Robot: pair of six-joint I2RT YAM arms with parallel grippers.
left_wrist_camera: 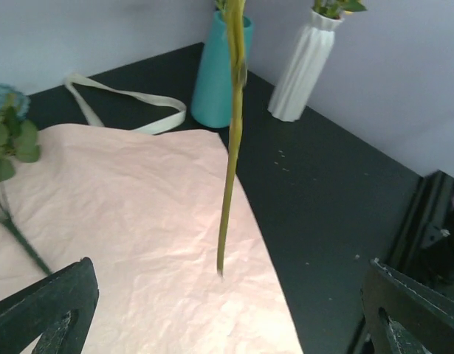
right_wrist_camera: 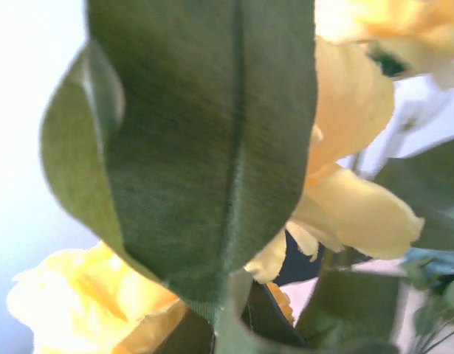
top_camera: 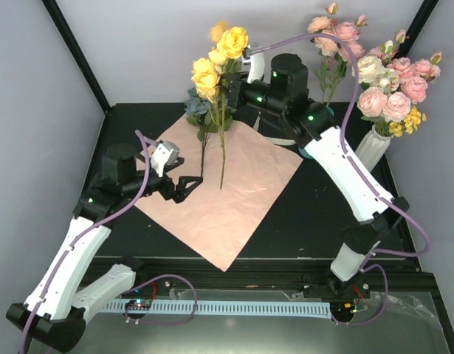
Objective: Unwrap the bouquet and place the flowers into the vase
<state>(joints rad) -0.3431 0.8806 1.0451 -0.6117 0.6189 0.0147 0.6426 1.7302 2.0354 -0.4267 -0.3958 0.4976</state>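
Note:
The pink paper [top_camera: 219, 195] lies spread flat on the black table. My right gripper [top_camera: 232, 82] is shut on the stem of the yellow flowers [top_camera: 218, 59] and holds them upright; leaves hide its fingers in the right wrist view. Their stem [left_wrist_camera: 230, 147] hangs with its end high above the paper. My left gripper [top_camera: 188, 184] stands wide open in front of that stem, holding nothing. A blue flower [left_wrist_camera: 5, 125] lies on the paper to the left. The teal vase [left_wrist_camera: 219, 74] stands behind the paper, mostly hidden by the right arm in the top view.
A white ribbed vase [top_camera: 373, 147] with larger pink and cream roses stands at the back right. The cream ribbon [left_wrist_camera: 131, 103] lies loose on the table beside the teal vase. Small pink roses [top_camera: 337, 37] rise behind the right arm.

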